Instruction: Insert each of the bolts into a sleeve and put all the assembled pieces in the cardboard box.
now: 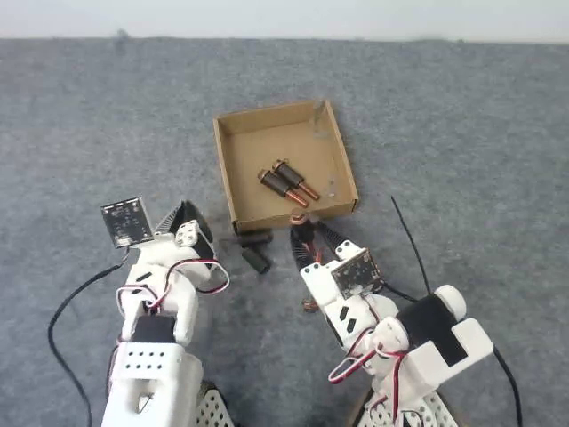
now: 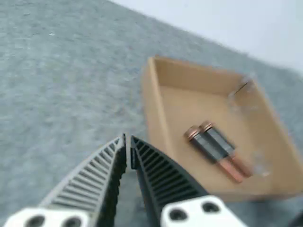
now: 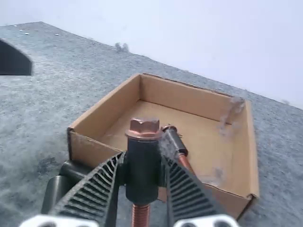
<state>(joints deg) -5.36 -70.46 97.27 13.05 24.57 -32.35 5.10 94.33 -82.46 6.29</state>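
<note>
Right hand is closed on an assembled piece, its ribbed fingers pressing the black sleeve from both sides at about mid-length. That looks the sound place to hold. The sleeve seems rigid and unlikely to crush, though its smooth wall could slip. The bolt inside is probably loose enough to slide out if the piece tips head-down. Small and metal, it should be light overall yet dense.

The copper bolt head sits at the sleeve's far end and the threaded shank sticks out of the near end. The long axis therefore seems to run along the fingers, head toward the cardboard box. From above, the head is just outside the box's near wall.

Two finished pieces lie side by side, slantwise, inside the box. One bare sleeve and another lie on the table just outside it, between the arms. Left hand is pinched shut on nothing, near those sleeves.
</note>
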